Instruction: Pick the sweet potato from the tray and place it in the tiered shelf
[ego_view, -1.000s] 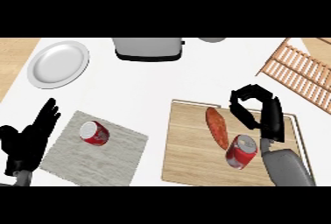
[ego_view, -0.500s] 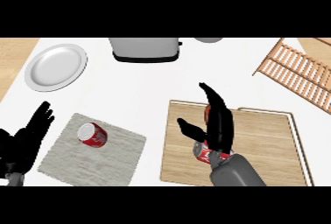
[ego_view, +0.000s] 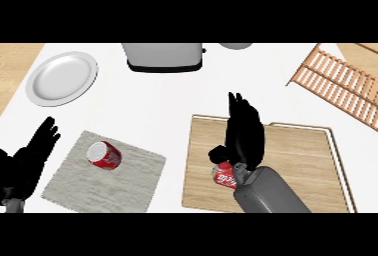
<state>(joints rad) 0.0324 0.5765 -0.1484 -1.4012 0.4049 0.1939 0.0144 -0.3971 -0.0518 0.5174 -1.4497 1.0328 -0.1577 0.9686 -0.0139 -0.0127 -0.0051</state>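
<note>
My right hand lies over the middle of the wooden tray, its fingers straight and pointing away from me. The sweet potato does not show; the spot where it lay is under that hand. A red can lies on the tray against the hand's wrist. The slatted wooden tiered shelf stands at the upper right, well apart from the hand. Resting open at the lower left edge is my left hand, fingers up.
A second red can lies on a grey mat left of the tray. A white plate sits at the upper left, a grey toaster at the top middle, with a grey round object beside it.
My right hand has swung left across the tray and straightened its fingers, now covering the sweet potato. The tray's can has shifted left with the arm. The left hand barely moved.
</note>
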